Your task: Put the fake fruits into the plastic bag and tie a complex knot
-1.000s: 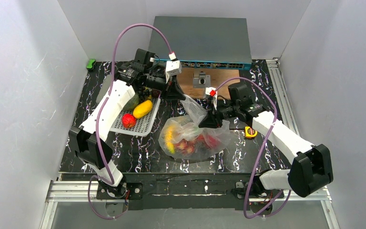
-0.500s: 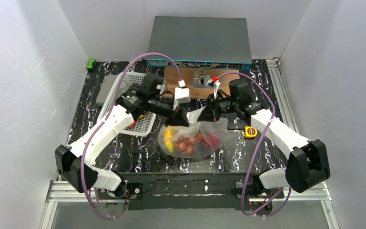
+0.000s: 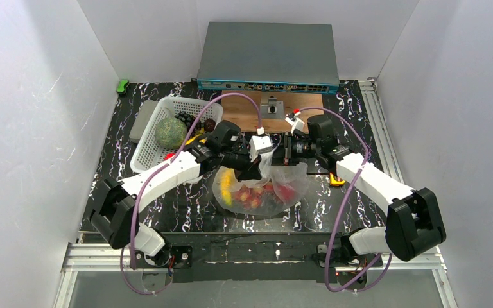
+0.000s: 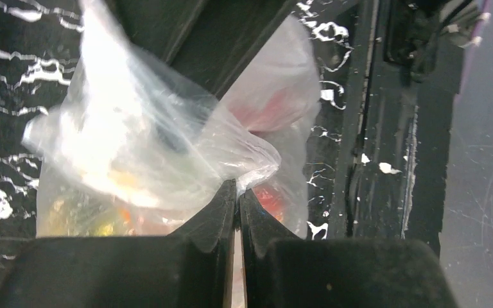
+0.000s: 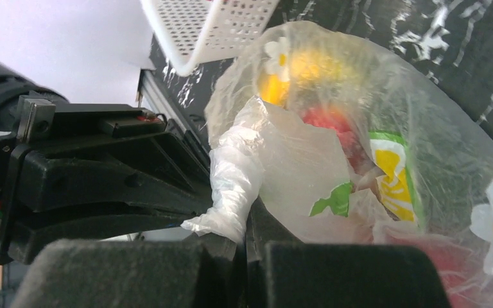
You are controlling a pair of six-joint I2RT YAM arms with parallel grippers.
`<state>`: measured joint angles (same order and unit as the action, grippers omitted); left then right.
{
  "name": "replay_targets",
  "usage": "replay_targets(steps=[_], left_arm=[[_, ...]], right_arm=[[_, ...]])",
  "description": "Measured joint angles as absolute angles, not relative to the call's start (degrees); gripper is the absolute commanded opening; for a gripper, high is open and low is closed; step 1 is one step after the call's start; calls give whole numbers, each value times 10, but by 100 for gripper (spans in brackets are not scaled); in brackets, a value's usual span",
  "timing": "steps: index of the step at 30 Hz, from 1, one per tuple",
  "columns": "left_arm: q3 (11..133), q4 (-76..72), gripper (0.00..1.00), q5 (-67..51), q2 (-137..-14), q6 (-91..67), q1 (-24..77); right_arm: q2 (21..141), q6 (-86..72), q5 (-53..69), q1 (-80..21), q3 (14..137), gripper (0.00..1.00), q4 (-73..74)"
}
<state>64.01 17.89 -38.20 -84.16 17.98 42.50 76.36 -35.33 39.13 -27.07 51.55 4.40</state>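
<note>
The clear plastic bag printed with flowers and lemon slices lies mid-table, holding red and yellow fake fruits. My left gripper is shut on one handle of the bag. My right gripper is shut on the other handle, a twisted white strand. The two grippers meet close together above the bag's mouth. More fake fruits stay in the white basket: a green round one and a dark grape bunch. The fruits in the bag show red and yellow in the right wrist view.
A grey network switch stands at the back, with a brown board in front of it. A yellow tape measure lies under the right arm. A grey block sits left of the basket. White walls close in on both sides.
My left gripper has swung from over the basket rightward and toward the near edge to the bag's mouth, uncovering the basket. My right gripper has barely shifted.
</note>
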Motion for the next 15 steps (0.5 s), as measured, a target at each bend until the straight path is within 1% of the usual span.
replay_targets(steps=[4, 9, 15], left_arm=[[612, 138, 0, -347, -845, 140, 417], [628, 144, 0, -404, -845, 80, 337], [696, 172, 0, -450, -848, -17, 246]], right_arm=[[762, -378, 369, -266, 496, 1, 43], [725, -333, 371, -259, 483, 1, 39], [687, -263, 393, -255, 459, 1, 15]])
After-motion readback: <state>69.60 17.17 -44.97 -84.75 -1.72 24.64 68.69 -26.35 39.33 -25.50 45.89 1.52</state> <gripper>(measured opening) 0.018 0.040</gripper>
